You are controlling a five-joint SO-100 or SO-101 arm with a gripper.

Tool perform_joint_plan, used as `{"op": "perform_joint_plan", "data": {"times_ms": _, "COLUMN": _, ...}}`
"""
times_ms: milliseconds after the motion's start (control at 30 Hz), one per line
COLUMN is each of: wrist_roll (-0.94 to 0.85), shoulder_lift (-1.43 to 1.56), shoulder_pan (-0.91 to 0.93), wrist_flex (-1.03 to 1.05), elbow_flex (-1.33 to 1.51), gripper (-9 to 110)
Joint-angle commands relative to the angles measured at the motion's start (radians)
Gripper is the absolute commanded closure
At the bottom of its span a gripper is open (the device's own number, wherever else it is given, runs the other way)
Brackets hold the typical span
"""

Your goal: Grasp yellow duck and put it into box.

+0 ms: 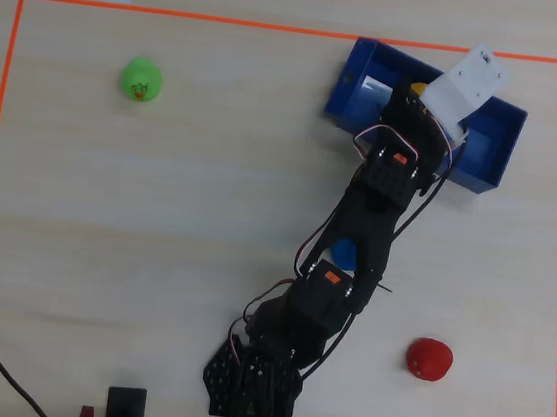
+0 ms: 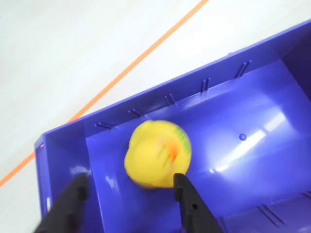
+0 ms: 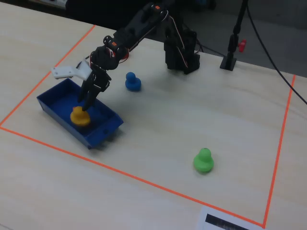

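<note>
The yellow duck (image 2: 156, 154) lies inside the blue box (image 2: 252, 145), near one short end, and looks blurred in the wrist view. My gripper (image 2: 129, 180) is open just above it, with one black finger over the box's end wall and the other at the duck's edge. It holds nothing. In the fixed view the duck (image 3: 79, 116) sits on the floor of the box (image 3: 103, 132), with the gripper (image 3: 87, 104) right above it. In the overhead view the arm and its white camera mount hide most of the duck (image 1: 417, 86) and part of the box (image 1: 492, 142).
A blue duck (image 3: 132, 82) stands near the arm, partly under it in the overhead view (image 1: 344, 254). A green duck (image 1: 140, 79) and a red duck (image 1: 429, 359) stand on the table. Orange tape (image 1: 279, 26) outlines the work area. A black stand (image 3: 230, 60) is beside the arm's base.
</note>
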Motion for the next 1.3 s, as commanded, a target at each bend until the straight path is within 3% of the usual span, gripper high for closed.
{"op": "perform_joint_plan", "data": {"times_ms": 0, "wrist_roll": -0.003, "shoulder_lift": 0.037, "shoulder_pan": 0.017, "wrist_flex": -0.031, "elbow_flex": -0.015, "gripper": 74}}
{"op": "perform_joint_plan", "data": {"times_ms": 67, "wrist_roll": 0.026, "shoulder_lift": 0.084, "shoulder_pan": 0.012, "wrist_flex": 0.011, "elbow_flex": -0.017, "gripper": 77}}
{"op": "perform_joint_plan", "data": {"times_ms": 100, "wrist_roll": 0.051, "shoulder_lift": 0.137, "shoulder_pan": 0.002, "wrist_flex": 0.055, "elbow_flex": -0.012, "gripper": 85}}
{"op": "perform_joint_plan", "data": {"times_ms": 267, "wrist_roll": 0.17, "shoulder_lift": 0.646, "shoulder_pan": -0.178, "wrist_flex": 0.472, "elbow_flex": 0.121, "gripper": 101}}
{"op": "perform_joint_plan", "data": {"times_ms": 467, "wrist_roll": 0.158, "shoulder_lift": 1.341, "shoulder_pan": -0.528, "wrist_flex": 0.715, "elbow_flex": 0.772, "gripper": 101}}
{"op": "perform_joint_plan", "data": {"times_ms": 733, "wrist_roll": 0.097, "shoulder_lift": 1.85, "shoulder_pan": -0.509, "wrist_flex": 0.765, "elbow_flex": 1.405, "gripper": 101}}
{"op": "perform_joint_plan", "data": {"times_ms": 967, "wrist_roll": 0.012, "shoulder_lift": 1.983, "shoulder_pan": -0.477, "wrist_flex": 0.942, "elbow_flex": 1.519, "gripper": 101}}
{"op": "perform_joint_plan", "data": {"times_ms": 1267, "wrist_roll": 0.023, "shoulder_lift": 1.983, "shoulder_pan": -0.477, "wrist_flex": 0.946, "elbow_flex": 1.52, "gripper": 101}}
